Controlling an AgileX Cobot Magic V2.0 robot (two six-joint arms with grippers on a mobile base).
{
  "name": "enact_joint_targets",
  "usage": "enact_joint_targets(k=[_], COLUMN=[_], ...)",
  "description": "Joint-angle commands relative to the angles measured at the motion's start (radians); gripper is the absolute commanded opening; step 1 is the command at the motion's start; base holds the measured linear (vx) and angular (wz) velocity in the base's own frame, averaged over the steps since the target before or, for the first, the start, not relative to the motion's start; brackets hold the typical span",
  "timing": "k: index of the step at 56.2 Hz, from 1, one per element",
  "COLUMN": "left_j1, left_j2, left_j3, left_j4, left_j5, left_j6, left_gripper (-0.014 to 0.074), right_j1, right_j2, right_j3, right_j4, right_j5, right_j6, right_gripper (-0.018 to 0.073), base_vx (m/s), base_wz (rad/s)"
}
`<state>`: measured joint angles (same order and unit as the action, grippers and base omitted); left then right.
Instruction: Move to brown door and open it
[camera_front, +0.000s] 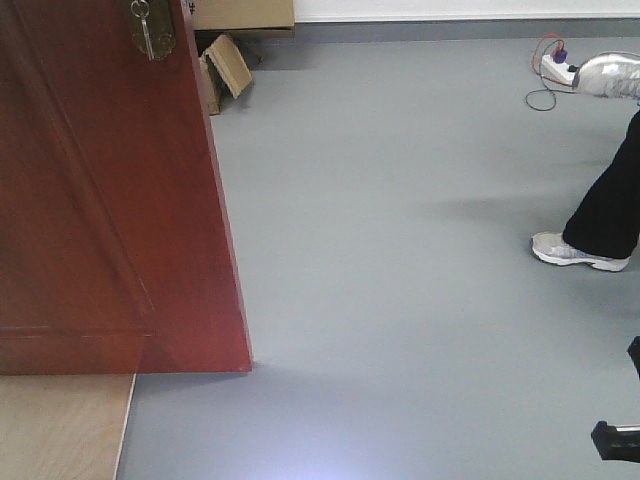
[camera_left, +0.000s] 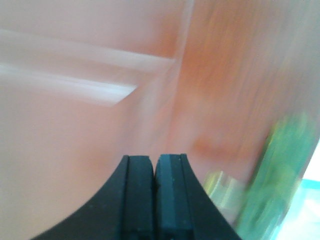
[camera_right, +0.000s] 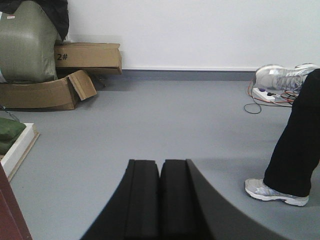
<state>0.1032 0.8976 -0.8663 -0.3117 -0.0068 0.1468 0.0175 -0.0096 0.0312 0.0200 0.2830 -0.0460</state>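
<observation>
at the left of the front view: the brown door (camera_front: 100, 200) stands swung out over the grey floor (camera_front: 400, 250), brass latch (camera_front: 152, 28) at its top edge.
left wrist view: left gripper (camera_left: 155, 165) fingers pressed together, close against the blurred door panel; push steadily and flat to widen the opening.
right wrist view: right gripper (camera_right: 160, 172) fingers pressed together, empty; only here are the cardboard boxes (camera_right: 47, 85) seen whole, with a bystander's leg (camera_right: 295, 145).

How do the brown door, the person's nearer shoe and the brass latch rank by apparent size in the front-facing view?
1. brown door, close to the camera
2. nearer shoe
3. brass latch, partly cropped, so its rank is unsure
</observation>
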Motion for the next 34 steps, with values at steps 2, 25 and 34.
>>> enact_joint_targets(k=[2, 25, 34], left_j1=[-0.005, -0.005, -0.006], left_j2=[-0.183, -0.571, -0.684], left_j3=[0.151, 0.693, 0.815], left_j4=[0.157, 0.215, 0.252], left_j5=[-0.180, -0.211, -0.211], left_j6=[-0.067, -0.081, -0.185], left_gripper=[-0.0003, -0.0003, -0.0003], right_j1=[-0.002, -0.002, -0.002], right_j2=[-0.013, -0.013, -0.013], right_j3=[0.004, 0.004, 0.004], right_j4=[-0.007, -0.007, -0.007], right_j5=[-0.082, -0.082, -0.082], right_j6=[-0.006, -0.006, -0.006], right_gripper=[0.0000, 0.0000, 0.0000], base_vx=[0.00, 0.00, 0.00], base_wz=[0.00, 0.00, 0.00])
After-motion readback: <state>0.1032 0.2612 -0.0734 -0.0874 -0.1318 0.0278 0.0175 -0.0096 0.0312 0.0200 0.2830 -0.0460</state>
